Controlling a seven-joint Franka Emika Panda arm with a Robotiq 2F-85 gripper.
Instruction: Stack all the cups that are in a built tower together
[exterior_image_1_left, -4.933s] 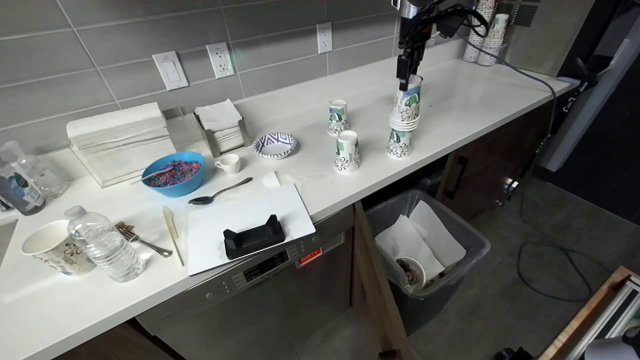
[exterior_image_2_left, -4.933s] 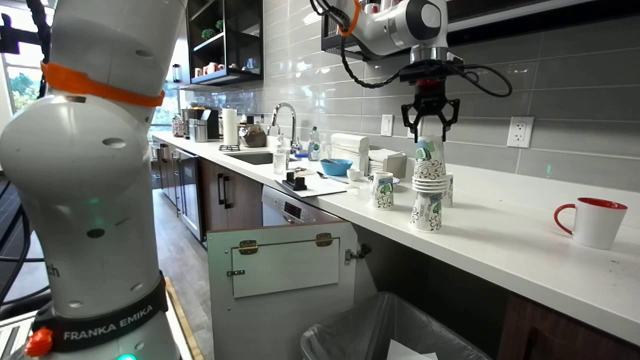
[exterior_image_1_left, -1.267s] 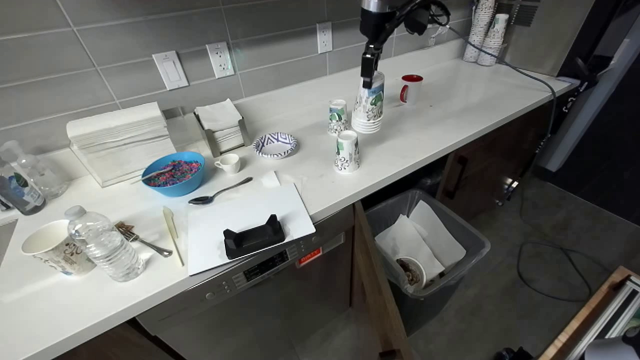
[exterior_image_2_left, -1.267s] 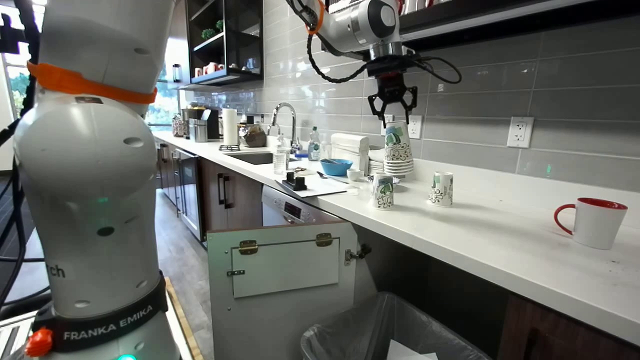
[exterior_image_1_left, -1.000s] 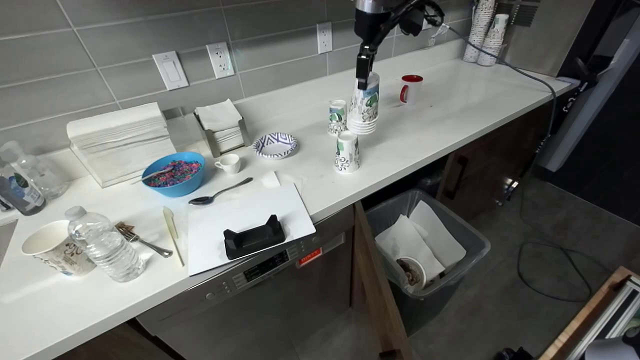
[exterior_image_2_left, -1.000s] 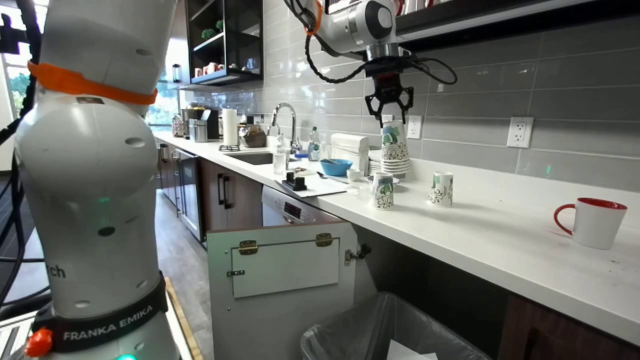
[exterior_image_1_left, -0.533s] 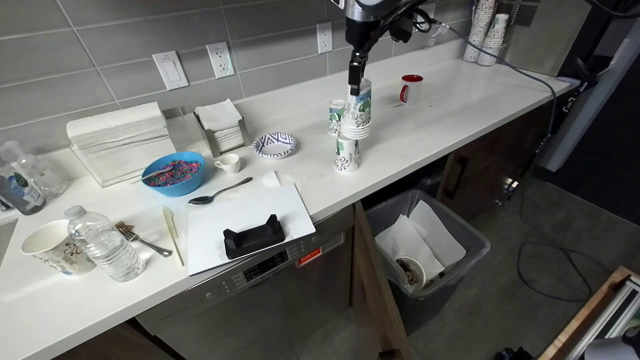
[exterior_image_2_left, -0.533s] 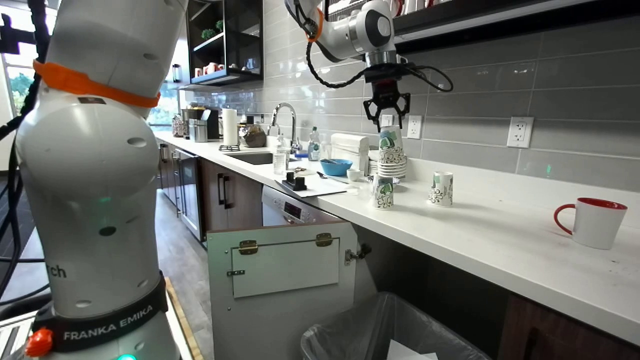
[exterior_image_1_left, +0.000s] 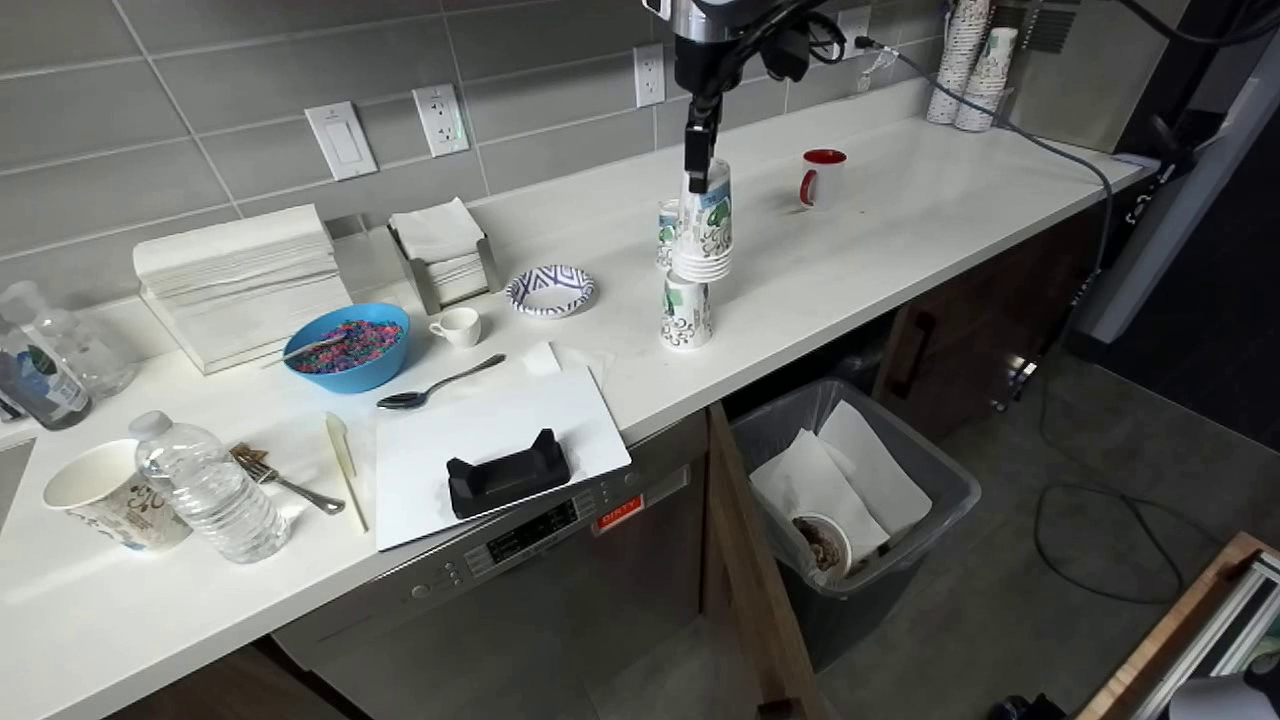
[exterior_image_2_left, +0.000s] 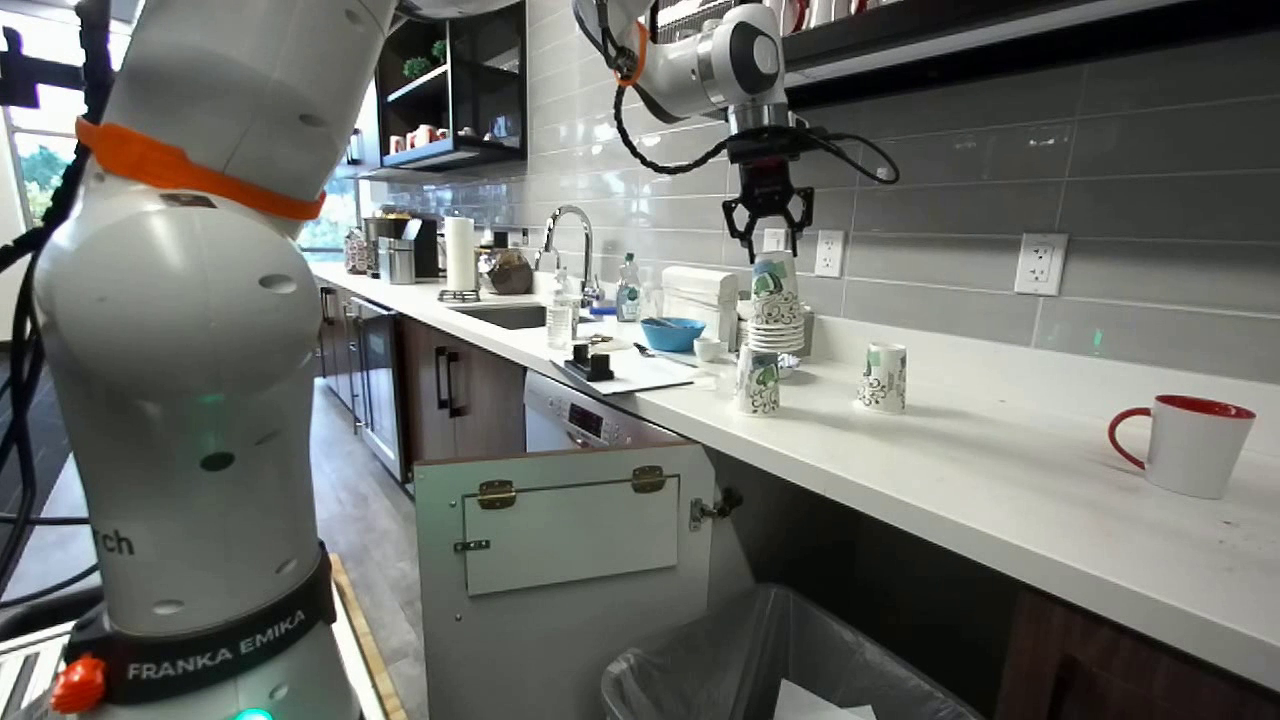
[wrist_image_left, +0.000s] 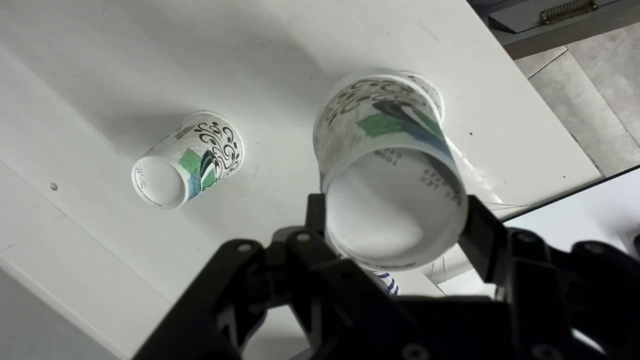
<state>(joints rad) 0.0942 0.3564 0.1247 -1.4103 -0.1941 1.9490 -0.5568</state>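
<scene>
My gripper (exterior_image_1_left: 697, 182) is shut on an upside-down stack of nested white-and-green paper cups (exterior_image_1_left: 713, 218). In the wrist view, the fingers (wrist_image_left: 395, 215) press both sides of the top cup's base (wrist_image_left: 395, 210). The stack's rims overlap the top of an upside-down near cup (exterior_image_1_left: 686, 318), which also shows in an exterior view (exterior_image_2_left: 757, 382); the stack sits slightly off to one side of it. In the wrist view, only that cup's rim (wrist_image_left: 429, 90) shows behind the stack. Another upside-down cup (exterior_image_2_left: 882, 378) stands by itself nearer the wall, also in the wrist view (wrist_image_left: 190, 160).
A white mug with red inside (exterior_image_1_left: 822, 180) stands further along the counter. A patterned paper bowl (exterior_image_1_left: 550, 292), a small white cup (exterior_image_1_left: 458, 327) and a blue bowl (exterior_image_1_left: 350, 370) stand opposite. A bin (exterior_image_1_left: 850, 500) and open cabinet door (exterior_image_2_left: 565, 560) are below the counter edge.
The stack first stood over another cup, no longer separate. My gripper carried the stack across to the near cup and lowered it slightly. The near cup has shifted slightly the same way.
</scene>
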